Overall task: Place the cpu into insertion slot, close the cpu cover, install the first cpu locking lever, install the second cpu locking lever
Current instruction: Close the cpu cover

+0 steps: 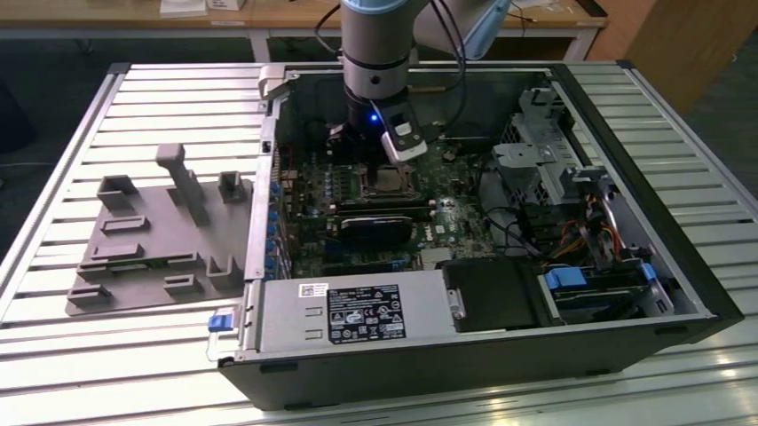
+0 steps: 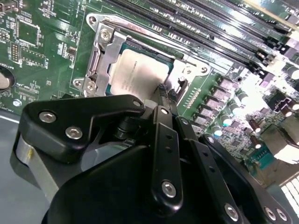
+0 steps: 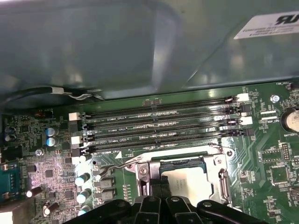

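Cpu (image 2: 140, 74), pale metal top upward, seated in the socket of the green motherboard (image 2: 46, 56). The cpu cover (image 2: 106, 58), a silvery frame, lies around the chip, whose top shows through the window; we cannot tell whether the frame is pressed fully down. A thin wire lever (image 3: 117, 165) runs just beside one socket edge.

The hand (image 2: 163, 93) has its dark fingers together, with the tips at the socket's edge just beside the cpu (we cannot tell whether anything thin is pinched between them).

In the exterior view we see the arm (image 1: 376, 62) coming straight down into the open computer case (image 1: 474, 368), which lies on a slatted bench (image 1: 71, 115).

Room around the socket is tight. The memory slots (image 3: 163, 126) run parallel to one socket edge and near it, and beyond them rises the case wall (image 3: 117, 46). A row of capacitors (image 3: 84, 179) stands near another edge. A black block (image 1: 379, 229) lies just beside the socket, while the drive cage (image 1: 545, 169) sits well apart, toward the exterior view's right.

A grey fixture tray (image 1: 154, 240) rests on the bench outside the case, at the exterior view's left.
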Controlling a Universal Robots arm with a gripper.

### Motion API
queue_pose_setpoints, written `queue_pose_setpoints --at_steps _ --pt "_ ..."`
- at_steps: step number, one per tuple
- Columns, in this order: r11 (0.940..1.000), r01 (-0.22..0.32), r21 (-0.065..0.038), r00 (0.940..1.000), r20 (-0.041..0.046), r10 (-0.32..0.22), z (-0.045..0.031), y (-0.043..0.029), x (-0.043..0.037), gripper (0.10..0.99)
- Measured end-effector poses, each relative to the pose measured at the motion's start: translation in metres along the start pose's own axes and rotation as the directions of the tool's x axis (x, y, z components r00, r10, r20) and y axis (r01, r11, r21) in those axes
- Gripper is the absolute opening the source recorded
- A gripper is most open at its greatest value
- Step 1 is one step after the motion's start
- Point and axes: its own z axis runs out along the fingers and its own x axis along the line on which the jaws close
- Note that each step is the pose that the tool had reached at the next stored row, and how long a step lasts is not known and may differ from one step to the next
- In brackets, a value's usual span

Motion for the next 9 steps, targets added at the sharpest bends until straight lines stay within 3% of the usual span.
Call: queue_pose_setpoints --at_steps 6,9 --pt "1.0000 0.000 0.001 1.0000 0.0001 0.000 -0.0073 0.0007 -0.0002 0.102" --pt "0.9999 0.000 0.014 1.0000 0.0021 0.000 -0.0075 0.0007 -0.0001 0.102"
